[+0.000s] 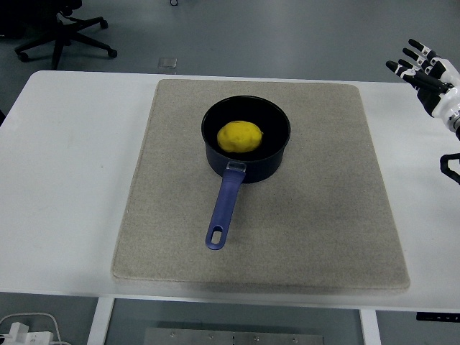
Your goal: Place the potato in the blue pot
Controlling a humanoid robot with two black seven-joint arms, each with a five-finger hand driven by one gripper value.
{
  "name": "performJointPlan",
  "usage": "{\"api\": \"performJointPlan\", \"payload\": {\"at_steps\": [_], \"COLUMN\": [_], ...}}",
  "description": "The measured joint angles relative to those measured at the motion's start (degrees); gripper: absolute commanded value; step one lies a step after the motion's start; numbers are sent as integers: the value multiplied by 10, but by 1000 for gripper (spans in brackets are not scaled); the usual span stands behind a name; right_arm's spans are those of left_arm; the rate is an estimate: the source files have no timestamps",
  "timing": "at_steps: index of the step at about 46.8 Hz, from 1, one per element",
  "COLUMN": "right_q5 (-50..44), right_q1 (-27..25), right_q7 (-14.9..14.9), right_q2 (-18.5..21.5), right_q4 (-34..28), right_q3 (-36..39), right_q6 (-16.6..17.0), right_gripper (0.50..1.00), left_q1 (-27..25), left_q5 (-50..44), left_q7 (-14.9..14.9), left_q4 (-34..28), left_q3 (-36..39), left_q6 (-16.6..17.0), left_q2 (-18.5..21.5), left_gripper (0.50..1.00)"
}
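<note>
A yellow potato (240, 136) lies inside the blue pot (277, 162), which stands on the grey mat (316, 215) a little behind its middle. The pot's blue handle (223, 207) points toward the near edge. My right hand (425, 70) hovers at the far right edge of the view, well away from the pot, its fingers spread and holding nothing. The left arm does not show.
The grey mat covers the middle of the white table (65, 165). An office chair (61, 29) stands on the floor beyond the table's far left corner. A small square plate (167, 63) lies on the floor behind the table.
</note>
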Motion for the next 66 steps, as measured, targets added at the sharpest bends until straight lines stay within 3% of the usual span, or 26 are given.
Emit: {"api": "performJointPlan", "payload": {"at_steps": [18,31,66], "right_q5": [0,0,0], "right_q1": [-5,-10,-3], "right_q7": [0,0,-1], "right_q2": [2,2,9], "right_q4": [0,0,3], "right_q3": [0,-1,0], "right_q6": [-1,-11,-11], "right_gripper": [932,932,932], "left_q1": [-4,-2,-2], "left_q5": [-1,0,0], "left_q7": [1,1,1], "left_q4": [0,39,39], "left_q3": [-7,-7,-7], "left_q6": [0,7,7], "left_q2": [0,0,0], "left_gripper": [994,994,994]}}
